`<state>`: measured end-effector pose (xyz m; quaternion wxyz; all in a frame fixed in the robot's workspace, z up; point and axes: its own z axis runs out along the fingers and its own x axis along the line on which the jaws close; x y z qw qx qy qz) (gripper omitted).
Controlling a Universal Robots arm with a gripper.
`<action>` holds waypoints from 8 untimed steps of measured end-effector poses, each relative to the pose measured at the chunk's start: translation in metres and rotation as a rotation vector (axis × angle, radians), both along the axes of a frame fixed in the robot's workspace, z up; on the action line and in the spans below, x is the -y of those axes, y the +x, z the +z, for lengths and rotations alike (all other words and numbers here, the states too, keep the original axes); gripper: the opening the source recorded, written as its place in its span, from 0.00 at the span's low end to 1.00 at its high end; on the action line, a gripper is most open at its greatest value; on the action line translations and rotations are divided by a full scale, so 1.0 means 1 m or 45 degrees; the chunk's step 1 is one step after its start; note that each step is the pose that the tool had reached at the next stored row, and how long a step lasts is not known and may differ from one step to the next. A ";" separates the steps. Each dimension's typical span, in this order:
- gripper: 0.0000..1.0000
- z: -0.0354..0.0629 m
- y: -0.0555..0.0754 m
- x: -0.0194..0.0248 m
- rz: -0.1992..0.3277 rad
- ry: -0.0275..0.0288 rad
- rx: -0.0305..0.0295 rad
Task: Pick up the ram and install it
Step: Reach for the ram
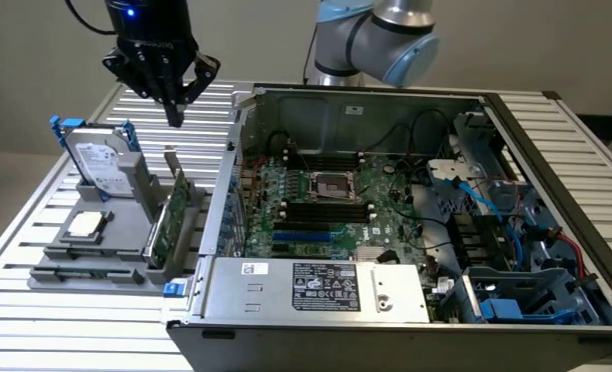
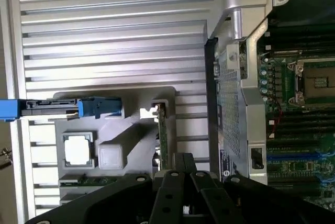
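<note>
The ram (image 1: 85, 273) is a long thin dark stick lying in the front slot of the grey fixture (image 1: 58, 252) on the exterior view's left. In the wrist view the ram (image 2: 86, 180) lies along the edge of that fixture (image 2: 131, 145). My gripper (image 1: 175, 118) hangs well above the fixture's far end, shut with nothing in it, its fingertips pointing down. In the wrist view the gripper (image 2: 180, 158) sits over the end of the green expansion card (image 2: 163, 135). The black memory slots (image 1: 327, 209) lie on the motherboard inside the open computer case.
The fixture also holds an upright hard drive (image 1: 101, 164) with blue rails, a processor chip (image 1: 85, 225) and the green expansion card (image 1: 172, 221). The open case (image 1: 285, 310) fills the exterior view's right, with its power supply (image 1: 321, 285) in front and cables (image 1: 492, 209) inside.
</note>
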<state>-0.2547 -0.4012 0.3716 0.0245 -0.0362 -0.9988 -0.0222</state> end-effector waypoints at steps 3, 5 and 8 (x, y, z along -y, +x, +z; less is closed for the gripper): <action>0.11 -0.0022 -0.014 0.0025 0.000 0.0000 0.0000; 0.11 -0.0035 -0.023 0.0042 0.000 -0.0001 -0.0001; 0.11 -0.0053 -0.036 0.0073 0.000 -0.0001 -0.0001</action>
